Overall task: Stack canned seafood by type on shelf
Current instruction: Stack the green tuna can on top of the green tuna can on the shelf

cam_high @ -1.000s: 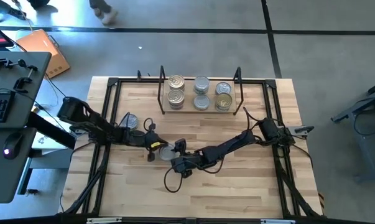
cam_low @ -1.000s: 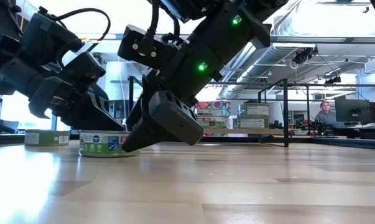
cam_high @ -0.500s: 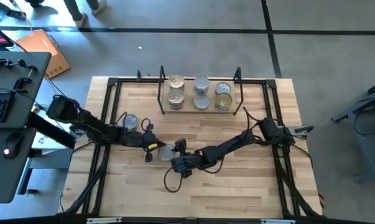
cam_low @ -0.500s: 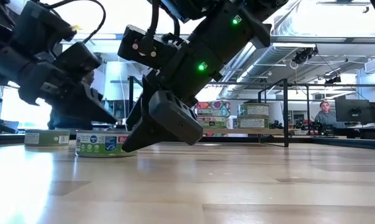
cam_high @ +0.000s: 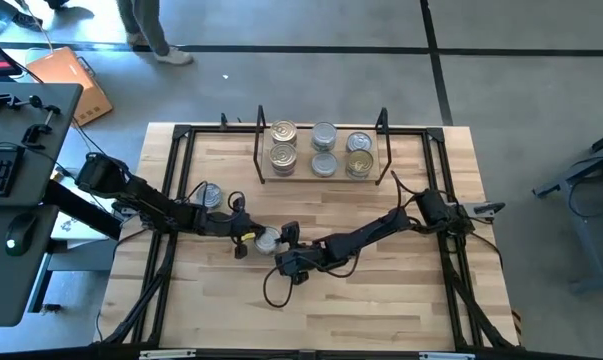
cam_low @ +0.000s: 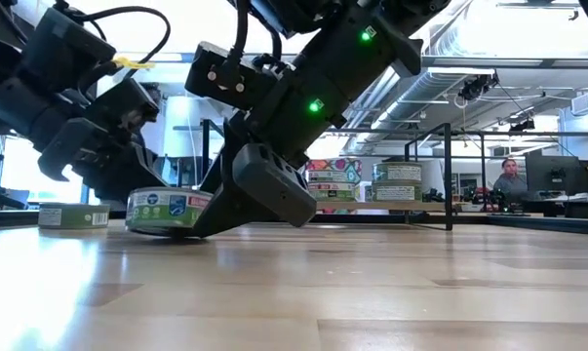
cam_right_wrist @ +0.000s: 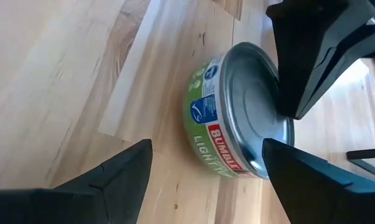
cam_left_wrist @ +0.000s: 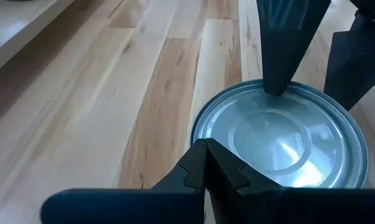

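A short tin (cam_high: pixel 268 240) with a silver lid and a green label sits tilted on the table in front of the shelf; it also shows in the low view (cam_low: pixel 167 213). My left gripper (cam_high: pixel 247 237) is shut, with its tips at the lid's near edge (cam_left_wrist: pixel 206 152). My right gripper (cam_high: pixel 284 251) is open on the tin's other side (cam_right_wrist: pixel 206 146). The low wooden shelf (cam_high: pixel 303 178) at the far side holds several tins (cam_high: pixel 323 135) in two rows. Another tin (cam_high: pixel 209 195) rests flat on the table behind my left arm. My left gripper presses its shut fingertips (cam_right_wrist: pixel 288 111) on the tin's lid near the rim (cam_left_wrist: pixel 203 134), coming slanting down from the table's left. The tin is tilted, with part of its bottom edge on the table. My right gripper touches the tin's rim (cam_left_wrist: pixel 275 93) with one open fingertip (cam_left_wrist: pixel 278 62), on the side away from my left gripper, slanting down from the right. The other finger (cam_left_wrist: pixel 355 62) stands beside the tin; whether it touches I cannot tell.
A black table frame (cam_high: pixel 181 135) runs around the wooden top. Black cables (cam_high: pixel 276 290) loop on the table near my right arm. Bare wood lies toward the near edge (cam_high: pixel 381 310). A person walks past the far side (cam_high: pixel 146 30), and another sits in the room behind (cam_low: pixel 513 180).
The tin lay flat on the table a second ago and is now tipped, with one edge raised. My left gripper rose a little and came back down onto it. My right gripper kept still.
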Available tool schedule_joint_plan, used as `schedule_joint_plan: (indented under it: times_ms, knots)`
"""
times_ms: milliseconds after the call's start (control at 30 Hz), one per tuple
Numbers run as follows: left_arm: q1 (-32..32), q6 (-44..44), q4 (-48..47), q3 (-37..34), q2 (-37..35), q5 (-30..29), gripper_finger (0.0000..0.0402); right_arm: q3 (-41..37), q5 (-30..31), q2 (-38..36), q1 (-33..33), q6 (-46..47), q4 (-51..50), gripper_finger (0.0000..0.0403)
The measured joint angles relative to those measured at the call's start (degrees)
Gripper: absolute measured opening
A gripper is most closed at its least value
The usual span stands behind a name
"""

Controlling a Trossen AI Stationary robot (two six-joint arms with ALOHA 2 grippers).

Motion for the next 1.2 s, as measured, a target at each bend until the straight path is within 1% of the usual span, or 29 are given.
schedule_joint_plan:
  times_ms: [200, 300, 500, 700, 767, 900, 967, 1067, 1200]
  knots:
    - [0.3, 0.4, -0.3, 0.0, 0.0, 0.1, 0.0, 0.0, 2.4, 0.0, 0.0, -4.9, 4.3, 0.0298]
    - [0.3, 0.8, -0.4, 0.0, 0.1, 0.1, 0.0, 0.0, 2.5, 0.0, -0.2, -8.1, 6.0, 0.0295]
    - [0.3, 1.3, -0.6, -0.1, 0.1, 0.1, 0.0, 0.0, 1.8, 0.0, -0.4, -13.5, 5.8, 0.0283]
    - [1.4, 1.4, -1.3, -0.1, 0.1, 0.0, 0.0, 0.0, 0.1, 0.3, -1.0, -14.1, 5.8, 0.0282]
    - [1.6, 1.5, -1.4, -0.1, 0.1, -0.2, 0.0, 0.0, -0.1, 1.1, -1.2, -15.7, 5.7, 0.0282]
    - [1.6, 1.9, -1.6, -0.1, 0.1, -0.3, 0.0, 0.1, 3.2, 2.5, -1.5, -17.6, 8.3, 0.0279]
    - [1.6, 1.9, -1.6, -0.2, 0.1, -0.3, 0.0, 0.1, 3.4, 2.6, -1.7, -17.3, 8.6, 0.0271]
    - [1.6, 1.9, -1.6, -0.2, 0.1, -0.3, 0.0, 0.1, 4.0, 2.5, -1.8, -16.4, 9.0, 0.0245]
    - [1.6, 1.9, -1.5, -0.2, 0.1, 0.0, 0.0, 0.1, 4.8, 2.5, -1.8, -16.0, 8.9, 0.0183]
